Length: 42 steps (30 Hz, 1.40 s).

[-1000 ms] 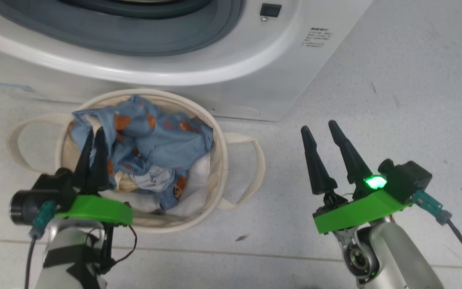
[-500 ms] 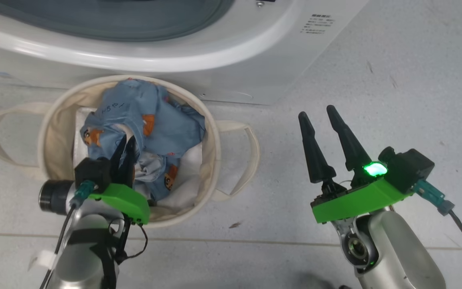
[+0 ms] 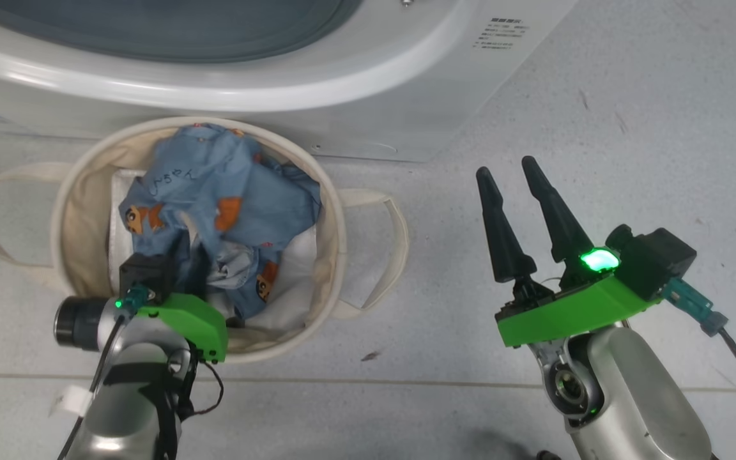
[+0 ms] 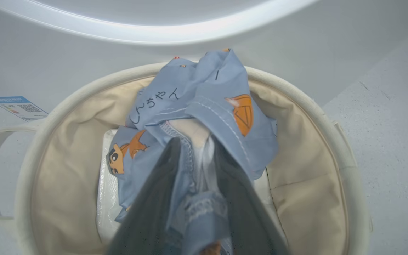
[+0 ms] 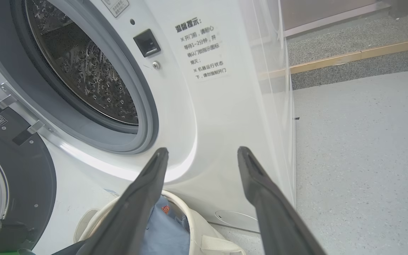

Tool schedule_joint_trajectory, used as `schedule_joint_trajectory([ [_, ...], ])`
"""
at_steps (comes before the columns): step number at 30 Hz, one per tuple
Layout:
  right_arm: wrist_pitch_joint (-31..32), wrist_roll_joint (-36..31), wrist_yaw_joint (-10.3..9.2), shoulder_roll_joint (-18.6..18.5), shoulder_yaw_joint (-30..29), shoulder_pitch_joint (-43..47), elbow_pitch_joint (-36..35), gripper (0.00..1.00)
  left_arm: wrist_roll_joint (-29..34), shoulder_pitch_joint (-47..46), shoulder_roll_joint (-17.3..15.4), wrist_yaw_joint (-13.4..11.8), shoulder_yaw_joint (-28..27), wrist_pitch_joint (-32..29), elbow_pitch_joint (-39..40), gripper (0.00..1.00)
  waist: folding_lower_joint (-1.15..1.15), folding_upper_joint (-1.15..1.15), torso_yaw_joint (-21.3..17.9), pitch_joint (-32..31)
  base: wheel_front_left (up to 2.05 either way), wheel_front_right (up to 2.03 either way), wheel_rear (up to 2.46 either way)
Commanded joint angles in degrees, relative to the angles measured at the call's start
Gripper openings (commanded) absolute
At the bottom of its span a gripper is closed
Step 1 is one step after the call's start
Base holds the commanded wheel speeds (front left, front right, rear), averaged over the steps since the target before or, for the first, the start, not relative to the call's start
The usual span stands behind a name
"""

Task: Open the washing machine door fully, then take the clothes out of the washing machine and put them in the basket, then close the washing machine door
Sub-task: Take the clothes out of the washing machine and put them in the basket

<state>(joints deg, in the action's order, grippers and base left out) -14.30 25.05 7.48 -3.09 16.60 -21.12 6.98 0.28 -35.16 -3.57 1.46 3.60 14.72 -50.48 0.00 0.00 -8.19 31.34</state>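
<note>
One basket (image 3: 84, 217) stands on the floor (image 3: 598, 128), with one washing machine (image 3: 406, 83) just beyond it at 12 o'clock. The basket has two looped handles, one at its 9 o'clock side (image 3: 10, 171) and one at its 3 o'clock side (image 3: 400, 230). One crumpled bundle of clothes (image 3: 234, 191) lies inside, on one flat white sheet (image 3: 298, 255) that lines the bottom; how many garments make up the bundle cannot be told. There are two grippers.

The left gripper (image 3: 192, 255) reaches down into the basket from its 6 o'clock rim, and the bundle spreads from its tips toward 12 o'clock. In the left wrist view the left gripper (image 4: 195, 148) has its fingers a little apart with a fold of cloth bunched between them; whether they pinch it or it lies loose cannot be told.

The right gripper (image 3: 505, 166) hovers over bare floor with the basket at its 9 o'clock, well apart from the clothes. Its fingers are spread wide with nothing between them. In its own wrist view the right gripper (image 5: 203, 150) points at the washing machine's front, with the one door (image 5: 30, 170) swung open at 8 o'clock and the drum (image 5: 83, 71) at 10 o'clock.
</note>
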Motion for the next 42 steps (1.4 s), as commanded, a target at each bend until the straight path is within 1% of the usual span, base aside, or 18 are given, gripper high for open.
schedule_joint_trajectory([
  [1, -0.7, 0.1, 0.01, 0.2, 1.1, 0.3, -1.7, 1.0, -0.5, 0.0, -1.5, -0.4, -1.3, 0.3, 1.3, 1.0, 0.0, 0.0, 0.2, -0.4, 0.0, 0.0, 0.0],
  [8, -0.7, -0.1, 0.01, 0.2, 1.2, 0.8, -1.2, 1.0, -1.8, 2.3, -1.3, -0.9, -2.1, 0.3, 5.2, 1.0, 0.0, 0.0, 1.4, -2.7, 0.0, 0.0, 0.0],
  [12, -0.7, 0.0, 0.01, 0.2, 1.1, 1.2, -0.9, 1.0, -2.7, 4.3, -1.3, -1.0, -3.0, 0.3, 8.8, 1.0, 0.0, 0.0, 2.1, -4.4, 0.0, 0.0, 0.0],
  [18, -0.7, -0.2, 0.01, 0.2, 0.3, 2.4, -0.3, 1.0, -4.8, 7.7, -0.5, -0.2, -4.7, 0.3, 17.5, 1.0, 0.0, 0.0, 3.4, -7.5, 0.0, 0.0, 0.0],
  [22, -0.7, -0.5, 0.01, 0.2, -0.1, 3.5, 0.2, 1.0, -5.9, 10.6, 0.2, -0.1, -5.5, 0.3, 24.6, 1.0, 0.0, 0.0, 4.2, -9.9, 0.0, 0.0, 0.0],
  [28, -0.7, -1.1, 0.01, 0.2, -0.5, 5.1, 0.7, 1.0, -7.4, 15.0, 0.6, -0.1, -4.1, 0.3, 33.4, 1.0, 0.0, 0.0, 5.5, -13.5, 0.0, 0.0, 0.0],
  [31, -0.7, -1.7, 0.01, 0.2, -0.8, 6.2, 1.4, 1.0, -9.3, 17.3, 0.7, -0.6, -2.3, 0.3, 36.7, 1.0, 0.0, 0.0, 6.2, -15.3, 0.0, 0.0, 0.0],
  [38, -0.7, -3.0, 0.01, 0.2, -3.0, 8.6, 2.2, 1.0, -10.2, 22.2, 0.7, -3.2, 1.8, 0.3, 40.9, 1.0, 0.0, 0.0, 7.5, -19.1, 0.0, 0.0, 0.0],
  [42, -0.7, -2.9, 0.01, 0.2, -3.1, 9.6, 2.2, 1.0, -9.9, 24.2, 0.7, -3.5, 2.7, 0.3, 41.6, 1.0, 0.0, 0.0, 7.5, -20.6, 0.0, 0.0, 0.0],
])
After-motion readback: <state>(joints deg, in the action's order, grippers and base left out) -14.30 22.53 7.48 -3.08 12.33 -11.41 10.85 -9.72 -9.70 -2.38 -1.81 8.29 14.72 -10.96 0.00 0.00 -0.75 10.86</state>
